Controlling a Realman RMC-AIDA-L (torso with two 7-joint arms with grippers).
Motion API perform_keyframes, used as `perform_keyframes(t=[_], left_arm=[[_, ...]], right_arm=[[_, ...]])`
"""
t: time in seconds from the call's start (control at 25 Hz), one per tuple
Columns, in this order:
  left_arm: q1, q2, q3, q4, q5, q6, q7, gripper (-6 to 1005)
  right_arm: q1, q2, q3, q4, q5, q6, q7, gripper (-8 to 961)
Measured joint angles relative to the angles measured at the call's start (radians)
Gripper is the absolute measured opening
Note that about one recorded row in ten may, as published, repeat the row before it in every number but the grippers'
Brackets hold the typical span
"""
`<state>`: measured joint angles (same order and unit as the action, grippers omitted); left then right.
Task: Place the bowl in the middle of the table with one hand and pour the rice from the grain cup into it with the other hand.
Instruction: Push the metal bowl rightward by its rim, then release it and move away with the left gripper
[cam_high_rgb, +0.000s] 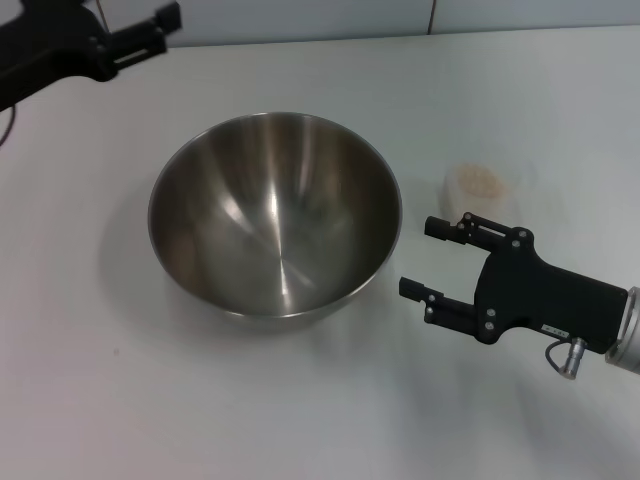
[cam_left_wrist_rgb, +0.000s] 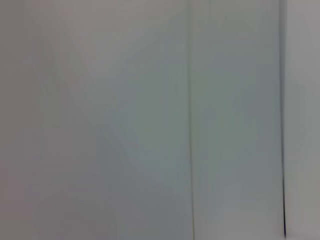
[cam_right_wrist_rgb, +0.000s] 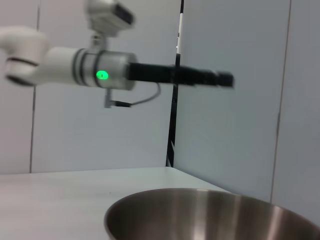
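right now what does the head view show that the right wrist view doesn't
Only the head view shows the small clear plastic grain cup with its pale beige rice, standing on the table to the right of the bowl, and the black right gripper, open, in front of the cup with nothing between its fingers. Both views show the grey wall panels behind the table. Both show the large round stainless-steel bowl, the plain white table and the black left gripper, raised at the far left.
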<state>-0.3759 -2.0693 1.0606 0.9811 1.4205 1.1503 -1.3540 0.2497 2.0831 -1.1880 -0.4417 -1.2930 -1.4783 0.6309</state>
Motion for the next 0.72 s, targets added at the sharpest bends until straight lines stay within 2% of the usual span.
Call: perform_keyframes(t=[0.08,0.16,0.2,0.4,0.44,0.56,0.68,0.72], left_arm=[[0.043,0.001,0.000,-0.050,-0.154,0.084,0.176,848],[0.043,0.001,0.000,-0.050,-0.154,0.084,0.176,846],[0.068,0.007,-0.008,-0.102,-0.200,0.145,0.239,846],[0.085,0.009,-0.011,-0.119,-0.199,0.157,0.257,844],[0.132,0.009,-0.012,-0.134,-0.196,0.165,0.332,844],[0.165,0.010,-0.011,-0.135,-0.194,0.185,0.366,844],[0.201,0.034,-0.011,-0.135,-0.142,0.285,0.333,844],[0.201,0.034,-0.011,-0.135,-0.142,0.285,0.333,844]], right_arm=[[0.001,0.000,0.007,0.000,0.000,0.002,0.000,703],[0.003,0.001,0.019,0.000,0.001,0.005,0.000,703],[0.003,0.002,0.027,0.001,0.001,0.006,0.000,703],[0.027,0.005,0.095,0.052,0.004,0.008,-0.013,703],[0.027,0.005,0.095,0.052,0.004,0.008,-0.013,703],[0.035,0.004,0.111,0.064,0.004,0.009,-0.014,703],[0.036,0.003,0.135,0.069,0.005,0.011,-0.015,703],[0.036,0.003,0.145,0.073,0.005,0.011,-0.017,703]])
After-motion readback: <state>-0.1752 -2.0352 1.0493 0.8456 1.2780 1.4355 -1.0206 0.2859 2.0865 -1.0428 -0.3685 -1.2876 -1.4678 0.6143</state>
